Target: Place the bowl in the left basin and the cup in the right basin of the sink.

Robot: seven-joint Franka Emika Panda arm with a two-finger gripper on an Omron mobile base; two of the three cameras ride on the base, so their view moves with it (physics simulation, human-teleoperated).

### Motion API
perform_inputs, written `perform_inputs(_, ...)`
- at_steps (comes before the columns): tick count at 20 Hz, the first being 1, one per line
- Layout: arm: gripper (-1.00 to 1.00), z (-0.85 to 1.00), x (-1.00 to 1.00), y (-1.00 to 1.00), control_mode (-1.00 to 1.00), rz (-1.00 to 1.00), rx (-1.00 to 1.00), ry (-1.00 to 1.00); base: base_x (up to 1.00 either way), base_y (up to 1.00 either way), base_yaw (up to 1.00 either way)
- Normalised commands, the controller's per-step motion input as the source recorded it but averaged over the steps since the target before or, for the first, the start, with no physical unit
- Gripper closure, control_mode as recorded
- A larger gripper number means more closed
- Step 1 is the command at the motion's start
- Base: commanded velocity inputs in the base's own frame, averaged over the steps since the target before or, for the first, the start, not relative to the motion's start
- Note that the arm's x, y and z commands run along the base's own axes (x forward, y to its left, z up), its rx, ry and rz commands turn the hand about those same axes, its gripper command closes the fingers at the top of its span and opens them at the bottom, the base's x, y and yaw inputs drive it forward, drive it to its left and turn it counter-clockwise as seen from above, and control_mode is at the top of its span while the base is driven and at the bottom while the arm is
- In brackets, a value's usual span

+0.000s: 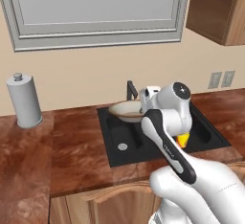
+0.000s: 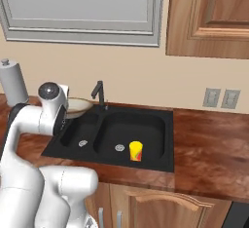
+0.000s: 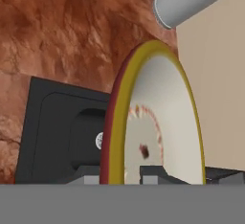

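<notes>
Counting — one bowl (image 1: 125,110), one cup (image 2: 135,151)

We find the cup (image 1: 183,140) partly hidden behind the arm in the left base view; the bowl (image 3: 158,122) is cut off at the hand view's bottom.

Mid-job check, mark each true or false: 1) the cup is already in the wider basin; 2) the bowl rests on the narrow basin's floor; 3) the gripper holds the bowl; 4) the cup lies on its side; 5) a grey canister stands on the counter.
1) True: the cup stands in the right basin.
2) False: the bowl is above the left basin, off its floor.
3) True: the gripper grips the bowl's rim.
4) False: it stands upright.
5) True: the grey canister stands left of the sink.
</notes>
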Motion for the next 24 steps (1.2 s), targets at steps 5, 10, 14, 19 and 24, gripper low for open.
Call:
perform_inputs(5, 1.00, -0.35, 0.39, 0.14, -1.00, 0.00, 0.00, 0.00, 0.00, 0.00, 0.00)
perform_inputs(10, 1.00, -0.50, 0.35, 0.04, -1.00, 0.00, 0.00, 0.00, 0.00, 0.00, 0.00)
perform_inputs(14, 1.00, -0.48, 0.29, 0.00, -1.00, 0.00, 0.00, 0.00, 0.00, 0.00, 0.00)
perform_inputs(19, 1.00, -0.46, 0.26, 0.00, -1.00, 0.00, 0.00, 0.00, 0.00, 0.00, 0.00)
perform_inputs(24, 1.00, -0.41, 0.33, 0.00, -1.00, 0.00, 0.00, 0.00, 0.00, 0.00, 0.00)
